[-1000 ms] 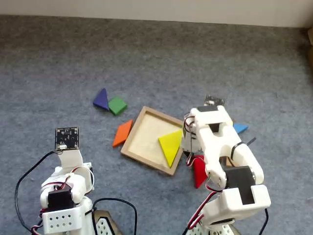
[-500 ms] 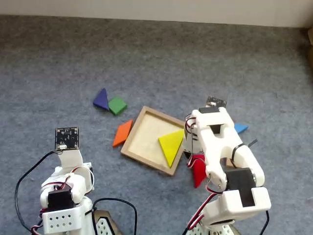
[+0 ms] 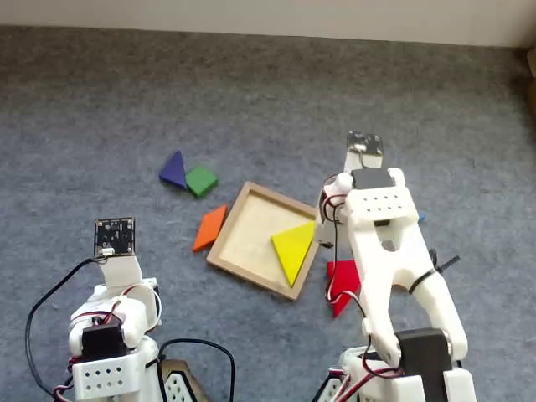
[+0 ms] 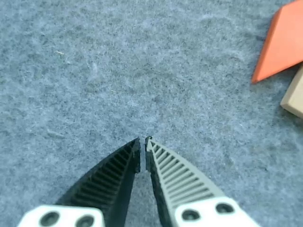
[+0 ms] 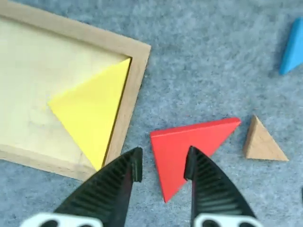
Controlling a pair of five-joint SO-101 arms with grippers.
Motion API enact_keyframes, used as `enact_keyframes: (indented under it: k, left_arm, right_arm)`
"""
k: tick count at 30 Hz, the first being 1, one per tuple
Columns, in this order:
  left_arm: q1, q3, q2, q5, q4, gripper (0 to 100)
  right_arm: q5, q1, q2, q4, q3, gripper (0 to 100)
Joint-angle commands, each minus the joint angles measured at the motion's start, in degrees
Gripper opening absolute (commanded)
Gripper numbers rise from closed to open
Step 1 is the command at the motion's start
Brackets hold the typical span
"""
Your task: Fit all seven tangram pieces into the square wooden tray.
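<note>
Showing the right gripper point(image 5: 163, 161), jaws apart, above the red triangle point(image 3: 342, 280), lower centre-right in the high view, just beside the wooden tray point(image 3: 226, 224). The left gripper point(image 4: 143, 143) is closed on nothing. The piece is probably light, rigid and thin, best pinched across its edges. Grey carpet point(image 3: 251, 100) should limit sliding; a pale wall point(image 3: 251, 15) runs along the top edge.

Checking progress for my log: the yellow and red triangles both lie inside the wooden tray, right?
No. The yellow triangle lies inside the wooden tray, but the red triangle lies outside it on the carpet, as the right wrist view shows.
</note>
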Motion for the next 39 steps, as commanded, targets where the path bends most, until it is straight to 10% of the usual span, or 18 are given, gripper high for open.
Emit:
enact_keyframes:
  k: [1, 17, 39]
  left_arm:
    - [-0.40, 1.10, -1.89, 0.00, 0.18, 4]
    - [-0.40, 1.10, -1.89, 0.00, 0.18, 4]
    - [-0.40, 1.10, -1.89, 0.00, 0.18, 4]
  right_arm:
    - [2.02, 0.31, -3.12, 0.92, -2.77, 14.2]
    - [-15.30, 0.40, 7.16, -7.34, 6.64, 32.3]
    - [-16.53, 0.22, 17.63, -12.70, 6.64, 24.7]
